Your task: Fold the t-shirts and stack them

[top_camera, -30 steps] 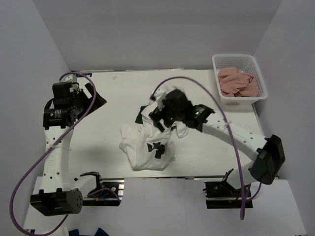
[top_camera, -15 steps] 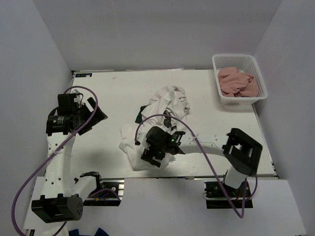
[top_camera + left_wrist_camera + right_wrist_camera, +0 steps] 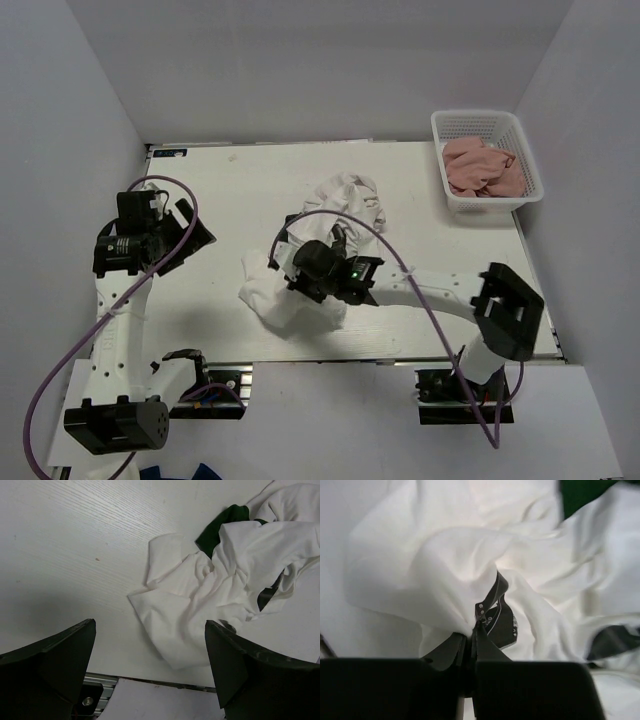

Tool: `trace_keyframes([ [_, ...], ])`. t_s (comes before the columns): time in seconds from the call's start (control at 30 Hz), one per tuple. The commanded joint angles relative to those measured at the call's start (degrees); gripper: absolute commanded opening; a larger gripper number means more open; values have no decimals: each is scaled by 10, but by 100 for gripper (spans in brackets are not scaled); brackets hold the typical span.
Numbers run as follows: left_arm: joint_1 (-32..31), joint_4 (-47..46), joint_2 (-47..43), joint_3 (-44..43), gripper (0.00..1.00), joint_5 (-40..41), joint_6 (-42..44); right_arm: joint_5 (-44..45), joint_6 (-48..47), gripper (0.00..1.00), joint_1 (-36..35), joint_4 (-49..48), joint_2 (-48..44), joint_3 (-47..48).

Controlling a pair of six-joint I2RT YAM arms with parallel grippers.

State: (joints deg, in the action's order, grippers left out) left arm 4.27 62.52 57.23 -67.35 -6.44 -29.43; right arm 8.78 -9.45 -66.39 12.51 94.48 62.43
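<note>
A crumpled white t-shirt with a black printed graphic point(image 3: 268, 297) lies at the table's front middle. My right gripper point(image 3: 306, 266) is shut on a fold of it; the right wrist view shows the cloth point(image 3: 440, 565) pinched at the fingertips of the right gripper point(image 3: 476, 625), beside the black print point(image 3: 504, 617). A dark green part of the t-shirt point(image 3: 220, 527) peeks out at its edge. The rest of the white t-shirt point(image 3: 347, 195) lies bunched just behind. A dusty pink t-shirt point(image 3: 484, 168) fills the basket. My left gripper point(image 3: 190, 235) hovers open over the table's left side, holding nothing, well away from the pile.
The white lattice basket point(image 3: 478, 118) stands at the back right corner. The table's front edge with its metal rail point(image 3: 100, 687) runs close below the left gripper point(image 3: 150, 625). White walls enclose the table on three sides.
My right gripper came from the back of the printed white t-shirt to its front, closed on a fold and pulled it back and left, bunching the cloth. The left arm has dropped slightly towards the front.
</note>
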Motion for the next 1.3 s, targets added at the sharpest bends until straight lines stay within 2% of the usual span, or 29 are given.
trace_keyframes([
  [0.0, -2, -14, -19, -12, 100, 4, 6, 26, 4, 0, 2, -5, -102, 59],
  [0.17, -2, -49, -24, -12, 100, -9, 12, 62, 0, 0, 9, -28, -177, 135],
  [0.37, -2, -50, -17, -30, 100, -9, 17, 152, 12, 0, 47, -55, -179, 235],
  [0.57, -2, -64, -6, -52, 100, -29, 17, 170, -21, 0, 86, -139, -173, 319],
  [0.8, -2, -81, -1, -58, 100, -29, 23, 196, -67, 0, 139, -126, -140, 477],
  [0.87, -2, -86, -1, -58, 100, -34, 23, 214, -79, 0, 146, -74, -119, 530],
  [0.9, -2, -86, -1, -58, 100, -34, 23, 218, -75, 0, 151, -46, -114, 543],
  [1.1, -2, -106, 10, -64, 100, -39, 23, 247, -92, 0, 190, -63, -109, 567],
  [1.23, -2, -118, 22, -70, 100, -39, 23, 284, -130, 0, 225, -114, -84, 601],
  [1.27, -2, -118, 28, -70, 100, -39, 23, 300, -160, 0, 233, -152, -77, 606],
])
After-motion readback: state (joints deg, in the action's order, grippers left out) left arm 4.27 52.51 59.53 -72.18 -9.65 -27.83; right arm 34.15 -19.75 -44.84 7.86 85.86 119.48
